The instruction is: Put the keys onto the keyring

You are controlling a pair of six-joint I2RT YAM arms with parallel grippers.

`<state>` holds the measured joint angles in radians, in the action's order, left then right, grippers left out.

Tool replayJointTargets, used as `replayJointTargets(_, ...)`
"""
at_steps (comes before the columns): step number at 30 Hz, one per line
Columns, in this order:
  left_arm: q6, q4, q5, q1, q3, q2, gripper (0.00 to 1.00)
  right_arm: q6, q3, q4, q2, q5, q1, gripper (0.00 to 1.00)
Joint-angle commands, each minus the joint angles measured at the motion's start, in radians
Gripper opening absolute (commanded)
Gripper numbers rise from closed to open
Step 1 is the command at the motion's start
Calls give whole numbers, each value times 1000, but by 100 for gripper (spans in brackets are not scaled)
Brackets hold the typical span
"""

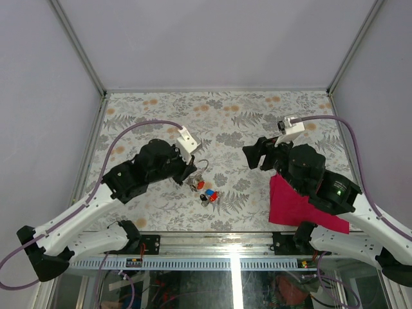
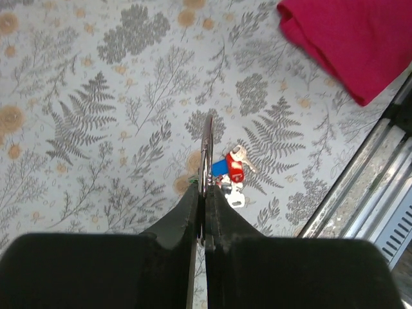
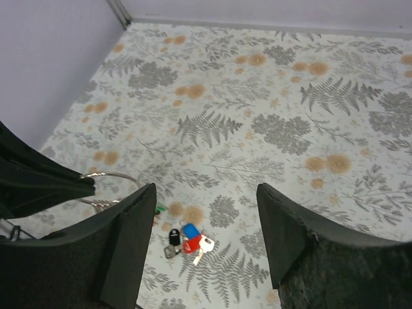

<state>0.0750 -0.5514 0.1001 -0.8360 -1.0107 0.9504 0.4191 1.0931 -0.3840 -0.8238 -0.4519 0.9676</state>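
Observation:
My left gripper (image 1: 192, 172) is shut on the keyring (image 1: 203, 167), a thin silvery ring that the left wrist view shows edge-on as the keyring (image 2: 206, 145) sticking out past the left gripper (image 2: 205, 188). The red key (image 3: 194, 245) and blue key (image 3: 190, 230) lie in a small cluster on the table with dark tags (image 3: 172, 237), just right of the ring. The red key (image 2: 235, 166) shows there too. A green bit (image 3: 158, 208) peeks out below the keyring (image 3: 111, 175); I cannot tell whether it hangs on it. My right gripper (image 3: 206, 193) stands open above the table, holding nothing.
A red cloth (image 1: 295, 205) lies under my right arm near the table's front edge, and the red cloth (image 2: 347, 38) shows in the left wrist view. The metal frame rail (image 1: 232, 239) runs along the front. Grey walls close in the back and sides.

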Motion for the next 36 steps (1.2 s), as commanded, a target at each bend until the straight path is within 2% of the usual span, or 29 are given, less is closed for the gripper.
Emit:
replayJointTargets(1,-20,-30,-59,3,-39,25,0,-65,-31,-8,0,-77,1,73)
replayJointTargets(6,-50,-18,-97,25,-38,71,0,-64,-61,-39,-10,-63,1,82)
replayJointTargets(9,-52,2,-97,57,-40,111,0,-91,-88,-52,-11,-44,0,100)
replayJointTargets(15,-33,108,-20,182,-40,208,0,-120,-173,-7,2,6,0,99)
replayJointTargets(20,-20,187,46,246,-122,362,0,-136,-219,24,11,-16,1,99)
replayJointTargets(24,-17,240,107,253,-242,514,0,-141,-265,52,49,-64,1,99)
replayJointTargets(27,-38,288,154,255,-345,633,0,-132,-297,54,82,-39,0,99)
replayJointTargets(36,-171,407,369,245,-706,1059,0,-49,-327,-4,108,-113,0,99)
